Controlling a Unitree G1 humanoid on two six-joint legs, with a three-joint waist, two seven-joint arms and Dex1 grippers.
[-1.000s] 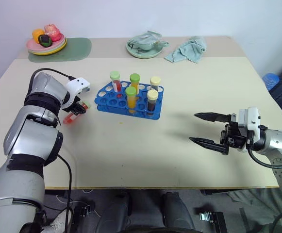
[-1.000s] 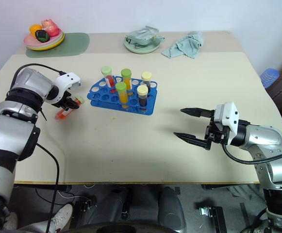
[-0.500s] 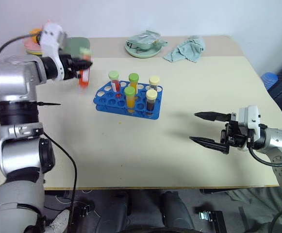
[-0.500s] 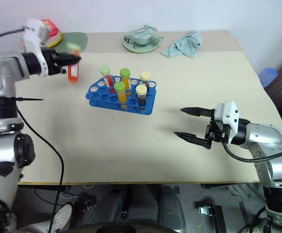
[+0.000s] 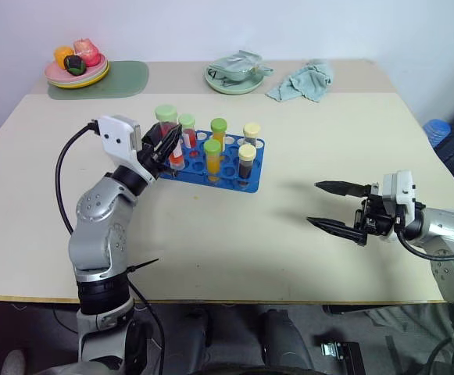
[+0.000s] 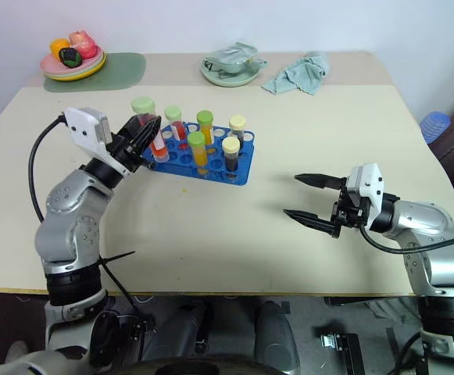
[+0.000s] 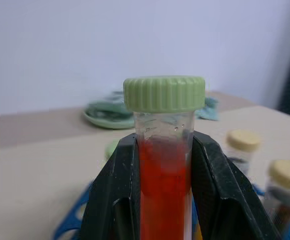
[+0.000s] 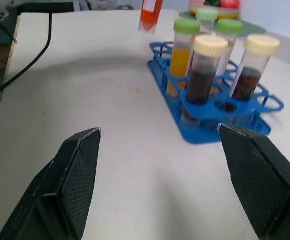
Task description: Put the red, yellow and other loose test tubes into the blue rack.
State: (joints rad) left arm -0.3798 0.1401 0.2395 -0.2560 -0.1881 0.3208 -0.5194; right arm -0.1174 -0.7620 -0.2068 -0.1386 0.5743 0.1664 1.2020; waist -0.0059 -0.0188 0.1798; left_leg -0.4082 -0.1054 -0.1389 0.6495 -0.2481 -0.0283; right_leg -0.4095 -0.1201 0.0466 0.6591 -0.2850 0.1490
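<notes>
Left gripper (image 5: 166, 146) is clamped on a red test tube (image 7: 163, 165) with a green cap, upright, above the left end of the blue rack (image 5: 230, 173). The rack holds 5 capped tubes. Right gripper (image 5: 330, 207) hangs with jaws wide apart, right of the rack, holding nothing.

Far table edge: fruit plate (image 5: 76, 72) on green mat (image 5: 125, 81), green bowl (image 5: 234, 78), crumpled cloth (image 5: 301, 81).

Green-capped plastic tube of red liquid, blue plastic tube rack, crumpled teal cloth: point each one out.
Green-capped plastic tube of red liquid (image 7: 163, 165), left wrist view, red-filled body.
Blue plastic tube rack (image 5: 225, 179), left eye view, front wall.
Crumpled teal cloth (image 5: 302, 81), left eye view, middle fold.
</notes>
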